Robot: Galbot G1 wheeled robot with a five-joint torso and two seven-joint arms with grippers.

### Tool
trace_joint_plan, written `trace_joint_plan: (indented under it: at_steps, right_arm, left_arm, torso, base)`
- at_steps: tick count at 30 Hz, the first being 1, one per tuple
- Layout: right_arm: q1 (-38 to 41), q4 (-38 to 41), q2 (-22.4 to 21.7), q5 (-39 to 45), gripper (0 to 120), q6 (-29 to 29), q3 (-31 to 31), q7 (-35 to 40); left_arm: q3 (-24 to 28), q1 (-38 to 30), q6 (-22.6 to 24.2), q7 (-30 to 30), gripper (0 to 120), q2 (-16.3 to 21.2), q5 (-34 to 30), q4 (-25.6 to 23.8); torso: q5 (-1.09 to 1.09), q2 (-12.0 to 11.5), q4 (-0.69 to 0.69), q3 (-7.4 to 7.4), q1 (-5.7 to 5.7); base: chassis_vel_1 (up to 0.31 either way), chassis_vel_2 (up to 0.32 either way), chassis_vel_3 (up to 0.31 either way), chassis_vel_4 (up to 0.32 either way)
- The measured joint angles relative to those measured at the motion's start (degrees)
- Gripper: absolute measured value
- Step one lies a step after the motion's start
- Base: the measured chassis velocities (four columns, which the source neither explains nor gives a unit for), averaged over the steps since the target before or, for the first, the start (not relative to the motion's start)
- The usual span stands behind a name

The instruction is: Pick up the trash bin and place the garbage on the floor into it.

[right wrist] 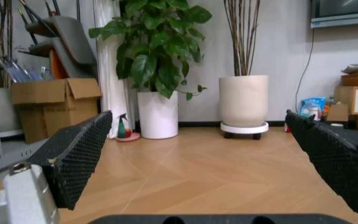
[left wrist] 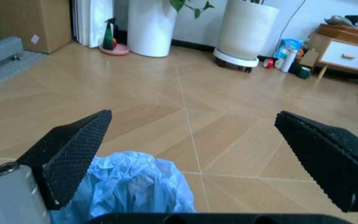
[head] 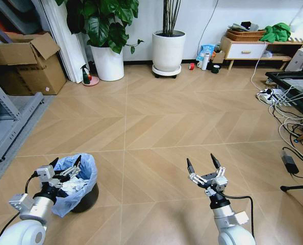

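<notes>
The trash bin (head: 85, 200) was black with a light-blue bag; the floor (head: 156, 117) showed tan herringbone with pale seams.

Before us the floor (head: 156, 122) carries the trash bin (head: 82, 191) at near left, two white plant pots (head: 168, 51) by the far wall, and cables (head: 289, 127) at right.

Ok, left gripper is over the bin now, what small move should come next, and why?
Probably lower the left gripper a little and close on the near rim of the trash bin. Its fingers are open right above the blue bag, holding nothing, and the bin stands on the floor. The right gripper hangs open, apart, over bare floor.
</notes>
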Motion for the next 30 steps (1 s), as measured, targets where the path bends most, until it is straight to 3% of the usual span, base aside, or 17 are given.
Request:
trace_joint_plan:
  at_steps: [30]
  right_arm:
    - [0.01, -0.12, -0.08, -0.09, 100, 0.04, -0.05, 0.08]
  left_arm:
    - [-0.13, 0.57, 1.13, 0.30, 100, -0.58, 0.70, -0.27]
  torso:
    - [0.00, 0.00, 0.00, 0.00, 0.00]
  base:
    - [0.000, 0.000, 0.000, 0.000]
